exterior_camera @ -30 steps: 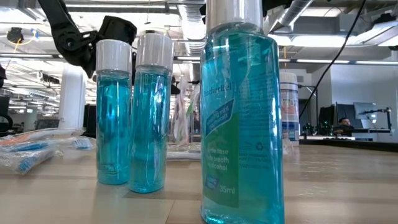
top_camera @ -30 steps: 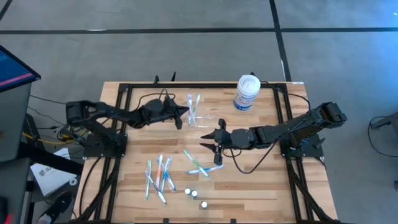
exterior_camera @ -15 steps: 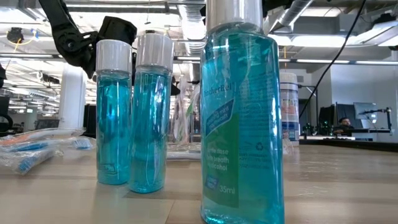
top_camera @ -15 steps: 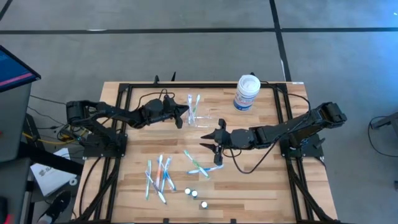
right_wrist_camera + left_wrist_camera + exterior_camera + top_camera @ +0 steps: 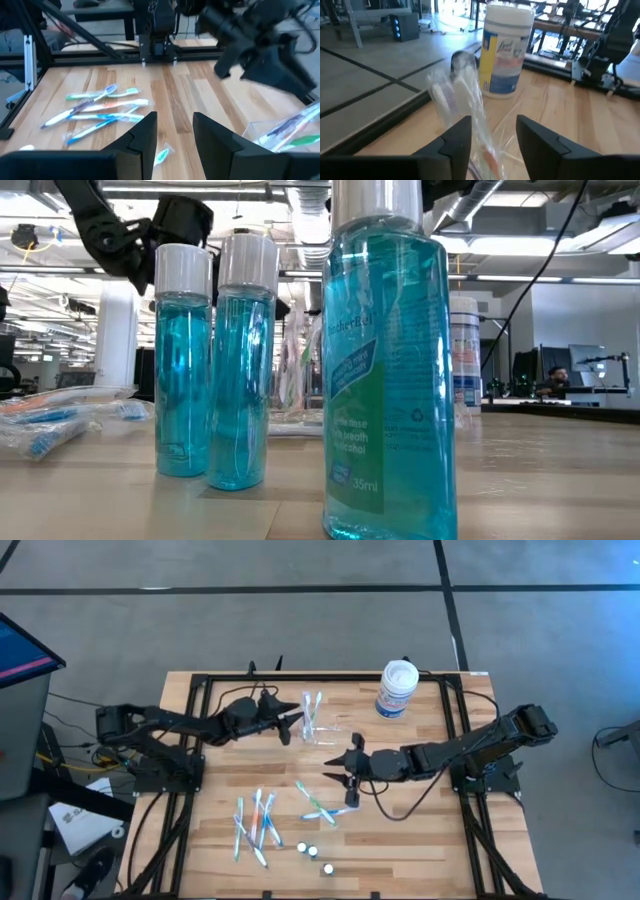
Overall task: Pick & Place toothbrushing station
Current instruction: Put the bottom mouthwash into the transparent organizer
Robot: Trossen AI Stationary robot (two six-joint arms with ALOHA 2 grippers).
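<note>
Low view: wooden table before a ceiling-lit open workshop.

Grey concrete floor w/ dark tape lines round the light wood surface. Monitor at the surface's left edge, cables below it. Open workshop behind: exposed ceiling ducts, strip lights, white column, person seated at far desk.

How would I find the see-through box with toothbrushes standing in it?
Start at the white jar at the wooden table's far edge. Nearer the middle stands the toothbrushing station, beside the left gripper. It alone is clear, with toothbrushes upright; the others lie flat.
</note>
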